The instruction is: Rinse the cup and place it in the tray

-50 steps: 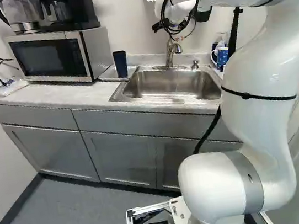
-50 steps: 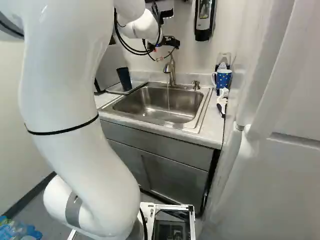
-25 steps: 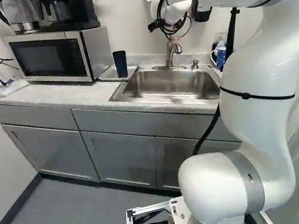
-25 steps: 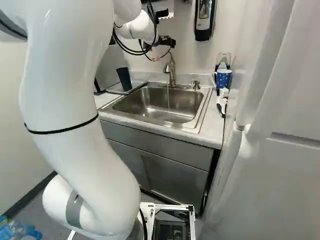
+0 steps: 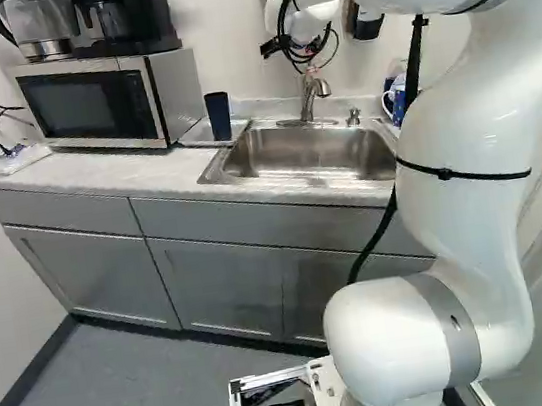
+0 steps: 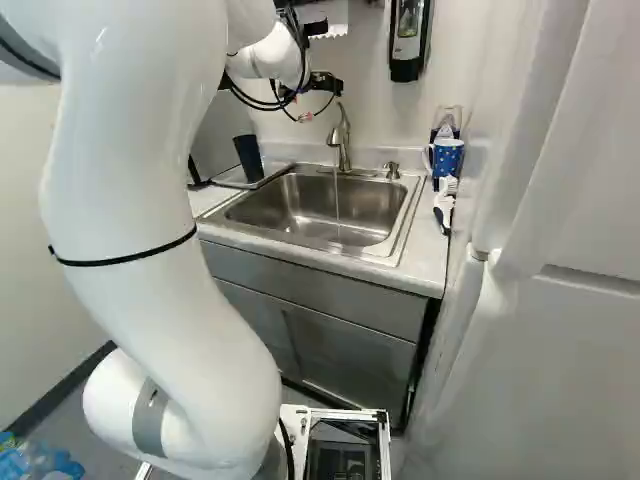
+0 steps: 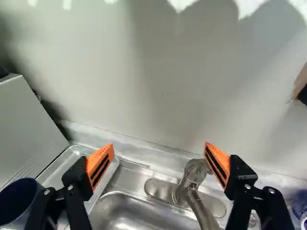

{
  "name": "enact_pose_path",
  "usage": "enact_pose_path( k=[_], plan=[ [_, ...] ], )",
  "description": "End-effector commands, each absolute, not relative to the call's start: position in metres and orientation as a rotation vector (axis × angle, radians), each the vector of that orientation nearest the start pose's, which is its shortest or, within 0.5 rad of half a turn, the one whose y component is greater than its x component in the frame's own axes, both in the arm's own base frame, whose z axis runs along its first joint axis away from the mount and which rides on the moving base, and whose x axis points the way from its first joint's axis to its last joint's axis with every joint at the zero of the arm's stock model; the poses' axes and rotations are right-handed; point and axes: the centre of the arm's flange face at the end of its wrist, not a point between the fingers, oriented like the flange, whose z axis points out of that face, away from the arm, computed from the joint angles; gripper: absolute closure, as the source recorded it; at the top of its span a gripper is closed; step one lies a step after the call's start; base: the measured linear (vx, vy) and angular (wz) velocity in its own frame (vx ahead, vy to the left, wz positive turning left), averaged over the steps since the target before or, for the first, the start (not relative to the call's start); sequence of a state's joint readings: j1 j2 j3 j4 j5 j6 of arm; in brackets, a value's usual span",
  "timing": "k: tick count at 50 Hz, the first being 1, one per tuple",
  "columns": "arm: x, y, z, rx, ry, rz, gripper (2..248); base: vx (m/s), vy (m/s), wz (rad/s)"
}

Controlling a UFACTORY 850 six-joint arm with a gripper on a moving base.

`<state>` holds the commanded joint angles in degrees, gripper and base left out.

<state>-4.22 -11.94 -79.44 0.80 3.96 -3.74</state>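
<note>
Both fingers (image 7: 100,165) of your gripper (image 6: 323,84) stand wide apart, empty; cup (image 7: 19,197) beside one, faucet (image 7: 195,173) ahead between them.

Texts and labels: none that we can read. Brands: none that we can read. Numbers and signs: likewise none legible to us, in the left base view, the right base view or the wrist view.
</note>
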Motion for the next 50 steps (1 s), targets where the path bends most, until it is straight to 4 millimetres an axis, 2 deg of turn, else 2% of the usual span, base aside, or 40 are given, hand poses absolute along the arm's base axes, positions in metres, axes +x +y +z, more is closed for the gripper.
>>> enact_pose_path(
  k=[30,50],
  plan=[
    [0.613,-0.045,0.688,-2.661,0.029,-1.798,3,0.0,0.0,0.0],
    [0.599,-0.045,0.686,-2.687,0.031,-1.757,3,0.0,0.0,0.0]
  ],
)
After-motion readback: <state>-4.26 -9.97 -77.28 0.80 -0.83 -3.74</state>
